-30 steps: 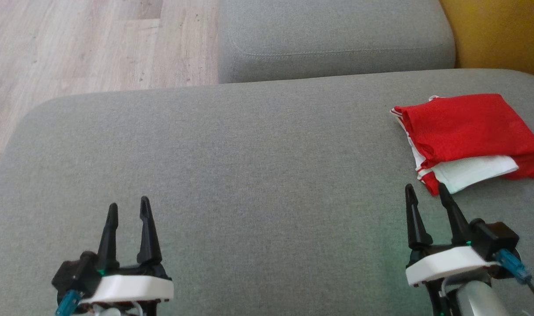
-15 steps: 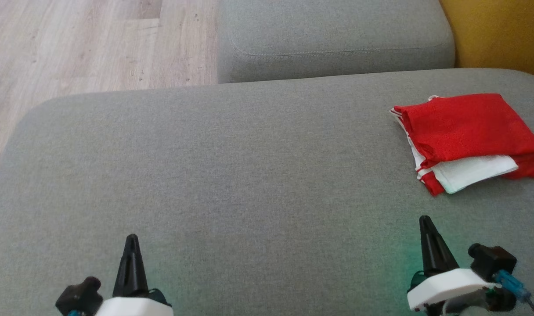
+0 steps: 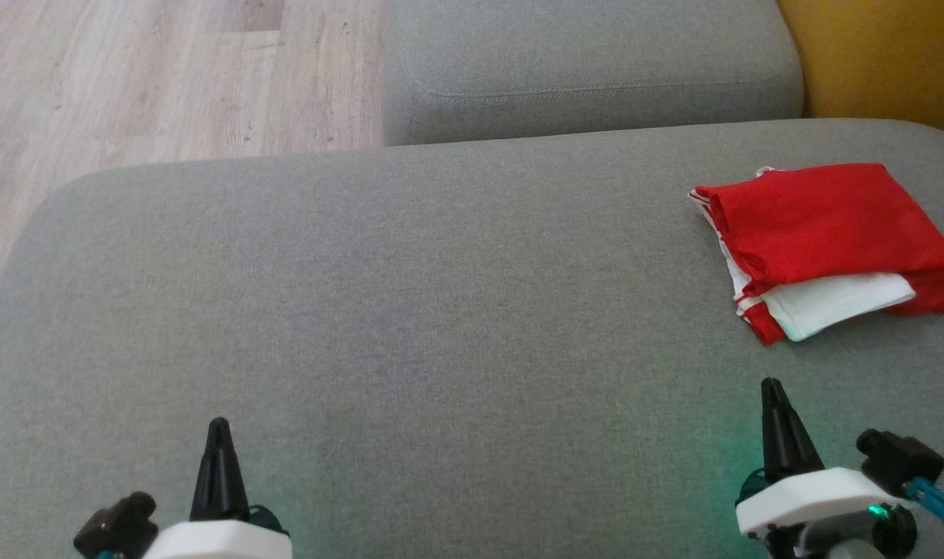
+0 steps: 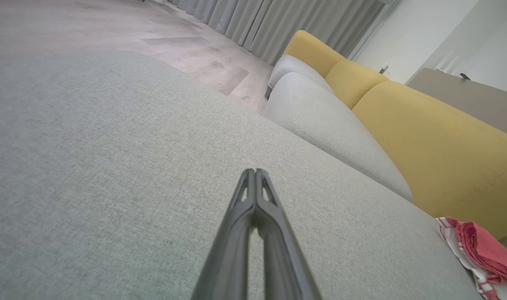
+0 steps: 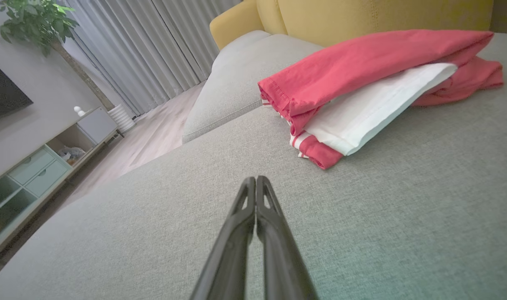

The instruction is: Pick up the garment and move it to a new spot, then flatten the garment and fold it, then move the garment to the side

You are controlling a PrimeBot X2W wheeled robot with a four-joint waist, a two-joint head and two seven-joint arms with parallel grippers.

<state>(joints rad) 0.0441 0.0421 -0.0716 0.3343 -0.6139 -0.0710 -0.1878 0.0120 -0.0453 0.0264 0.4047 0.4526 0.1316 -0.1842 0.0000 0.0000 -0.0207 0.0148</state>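
While garment (image 3: pixel 825 241) lies folded, right wrist shows plant (image 5: pixel 32 21)

One garment (image 3: pixel 829 233), two grey cushions (image 3: pixel 441 310) (image 3: pixel 588 70), one left hand (image 3: pixel 219 425), one right hand (image 3: pixel 772 386).

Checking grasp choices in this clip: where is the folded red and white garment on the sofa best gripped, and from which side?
Probably the near left corner of the garment, approached from the robot's side with the right claw. There the stacked layers jut out at the edge, closest to that claw, so one pinch could catch them all. The claw is shut and must open first.
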